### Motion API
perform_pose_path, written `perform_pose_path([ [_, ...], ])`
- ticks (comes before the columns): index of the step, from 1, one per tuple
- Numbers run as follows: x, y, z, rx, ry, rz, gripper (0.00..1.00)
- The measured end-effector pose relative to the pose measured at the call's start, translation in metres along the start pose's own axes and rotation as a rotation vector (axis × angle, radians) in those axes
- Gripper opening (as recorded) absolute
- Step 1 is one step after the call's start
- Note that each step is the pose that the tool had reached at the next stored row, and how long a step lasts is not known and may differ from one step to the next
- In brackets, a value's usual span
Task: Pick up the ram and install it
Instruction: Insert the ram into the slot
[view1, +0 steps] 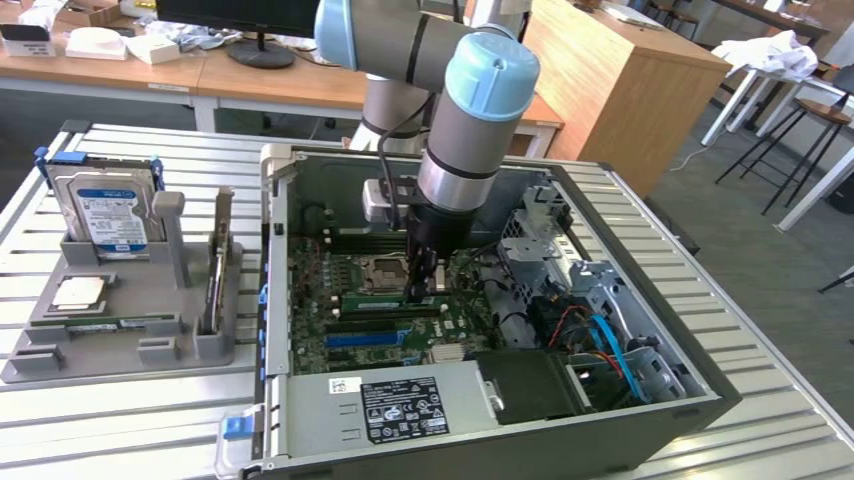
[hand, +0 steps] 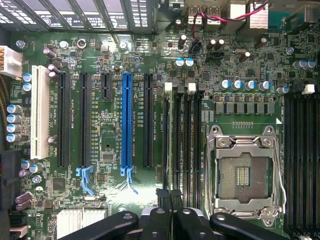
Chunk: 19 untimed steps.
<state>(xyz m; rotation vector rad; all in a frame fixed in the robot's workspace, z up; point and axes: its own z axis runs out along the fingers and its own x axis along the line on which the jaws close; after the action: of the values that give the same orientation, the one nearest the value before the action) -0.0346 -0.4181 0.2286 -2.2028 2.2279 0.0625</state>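
The ram (view1: 387, 298) is lying low and level across the motherboard, just left of centre in the exterior view. It is a single green stick sitting along a memory slot inside the open computer case (view1: 694, 400). One arm (view1: 461, 120) is reaching down into that case, and its one gripper (view1: 424, 290) is poised right at the stick's right-hand end. From there the ram is stretching away from the fingertips toward the exterior view's left. The fingers (hand: 162, 200) are sitting drawn together, tip against tip. Whether they are nipping the board's edge or just bearing on it, I cannot tell.

Counting along the left side of the exterior view, one grey tray (view1: 40, 360) is carrying four things. There is one silver hard drive (view1: 110, 215) standing at the back, one upright expansion card (view1: 218, 260) beside it, one small silver square chip (view1: 80, 292) lying flat, and one green ram stick lying in front of it.

The wrist view is giving us the board face-on, with detail the wider shot is blurring. One blue expansion slot (hand: 126, 120) and one white slot (hand: 37, 112) are showing, along with one open processor socket (hand: 243, 172). The closed fingers are lining up with a black memory slot between the blue slot and the socket.
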Motion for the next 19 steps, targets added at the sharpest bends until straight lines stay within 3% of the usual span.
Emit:
perform_pose_path([
  [19, 0.0, -0.0004, 0.0, -0.0004, 0.0004, -0.013, 0.12],
])
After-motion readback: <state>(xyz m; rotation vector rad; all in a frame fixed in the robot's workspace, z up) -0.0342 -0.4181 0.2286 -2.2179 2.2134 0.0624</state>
